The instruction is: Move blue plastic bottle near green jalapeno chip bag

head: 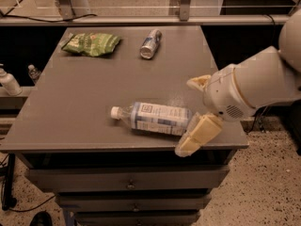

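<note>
The blue plastic bottle lies on its side near the front of the grey table, white cap pointing left. The green jalapeno chip bag lies flat at the far left corner, well away from the bottle. My gripper comes in from the right at the bottle's base end. It is open, with one cream finger behind the base and the other finger in front of it, near the table's front edge. It holds nothing.
A small silver-blue can lies on its side at the far middle of the table, right of the bag. Drawers sit below the tabletop. A rail runs behind the table. Small bottles stand on a ledge at the left.
</note>
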Robot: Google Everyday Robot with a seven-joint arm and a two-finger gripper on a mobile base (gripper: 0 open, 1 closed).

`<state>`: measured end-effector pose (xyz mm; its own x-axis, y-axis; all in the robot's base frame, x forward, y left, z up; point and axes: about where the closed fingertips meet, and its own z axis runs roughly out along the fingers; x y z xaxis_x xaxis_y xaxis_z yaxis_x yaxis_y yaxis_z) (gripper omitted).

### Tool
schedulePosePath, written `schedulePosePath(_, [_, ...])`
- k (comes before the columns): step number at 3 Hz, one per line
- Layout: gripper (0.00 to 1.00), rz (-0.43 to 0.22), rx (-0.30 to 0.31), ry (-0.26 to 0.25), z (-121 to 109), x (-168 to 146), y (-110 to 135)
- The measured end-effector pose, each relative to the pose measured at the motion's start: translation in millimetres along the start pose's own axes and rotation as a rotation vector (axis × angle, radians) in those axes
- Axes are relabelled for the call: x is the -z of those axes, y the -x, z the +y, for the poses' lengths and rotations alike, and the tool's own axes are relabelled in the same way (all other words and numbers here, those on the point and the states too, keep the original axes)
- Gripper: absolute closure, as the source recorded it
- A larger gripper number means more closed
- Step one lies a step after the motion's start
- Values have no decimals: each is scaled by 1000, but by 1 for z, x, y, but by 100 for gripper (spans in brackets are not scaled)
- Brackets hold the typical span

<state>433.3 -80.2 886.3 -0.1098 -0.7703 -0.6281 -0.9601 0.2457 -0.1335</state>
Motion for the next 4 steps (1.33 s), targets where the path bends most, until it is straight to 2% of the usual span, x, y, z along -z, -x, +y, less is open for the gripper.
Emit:
schedulePosePath(1, [0,-36,30,32,2,-35,2])
schedulePosePath(2, [19,-44,49,44,-2,-59,1])
schedulePosePath(4, [64,-42,65,47,-16,-71,5])
